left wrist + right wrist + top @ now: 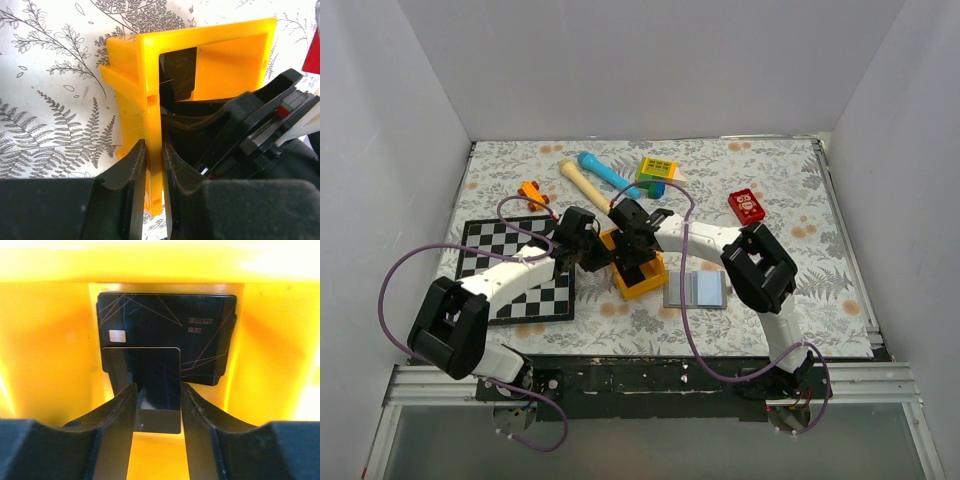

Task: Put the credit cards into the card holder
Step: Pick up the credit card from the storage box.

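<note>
Clamping one side wall of the orange tray (pixel 225 55), the left gripper (pixel 153 150) has its two fingers pressed against the plastic, one on the outer face and one on the inner face. The tray lies flat on the table, with its open hollow facing up, and the right gripper (pixel 157 395) reaches down into it.

Inside the tray, the credit cards (pixel 165 325) sit as a black stack against the tray's floor, slightly fanned. One front card (pixel 155 375) lies nearer the right gripper than the rest. The right fingers stand apart, one at each side of this card, the left one overlapping its edge. They are not pinching it.

The card holder (pixel 698 290) lies open and flat on the table just beside the tray, on the tray's right in the overhead view, with its pale pockets facing up. A red block (pixel 747 206) rests farther off on that same side of the tray, and a chessboard (pixel 510 245) lies on the tray's left.
</note>
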Available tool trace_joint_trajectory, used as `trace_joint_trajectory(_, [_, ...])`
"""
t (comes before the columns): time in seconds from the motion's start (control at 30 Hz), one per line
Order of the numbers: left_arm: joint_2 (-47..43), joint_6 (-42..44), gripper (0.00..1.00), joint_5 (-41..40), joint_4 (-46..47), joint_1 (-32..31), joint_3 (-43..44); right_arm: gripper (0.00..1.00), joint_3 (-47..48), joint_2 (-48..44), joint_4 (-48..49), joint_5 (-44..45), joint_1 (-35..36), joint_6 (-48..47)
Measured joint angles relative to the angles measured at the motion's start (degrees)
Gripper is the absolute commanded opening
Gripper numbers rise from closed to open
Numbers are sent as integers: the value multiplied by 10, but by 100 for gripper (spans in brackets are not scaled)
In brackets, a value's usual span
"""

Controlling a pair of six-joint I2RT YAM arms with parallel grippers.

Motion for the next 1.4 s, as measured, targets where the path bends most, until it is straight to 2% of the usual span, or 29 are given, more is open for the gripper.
trace_joint_trajectory(0.23, [2, 5, 0, -1, -4, 0, 2, 30, -7, -3, 5, -5, -10, 1])
trace_joint_trajectory(0.43, [3, 7, 0, -2, -6, 1, 4, 26, -28, -16, 24, -12, -12, 4])
trace_joint_trajectory(0.8, [3, 13, 0, 0, -7, 0, 5, 25, -72, -46, 61, -42, -13, 14])
trace_joint_trajectory(1.0, [3, 16, 0, 0, -8, 0, 5, 33, -80, -56, 69, -69, -16, 18])
trace_joint_trajectory(1.4, [3, 16, 0, 0, -8, 0, 6, 34, -90, -71, 104, -129, -21, 33])
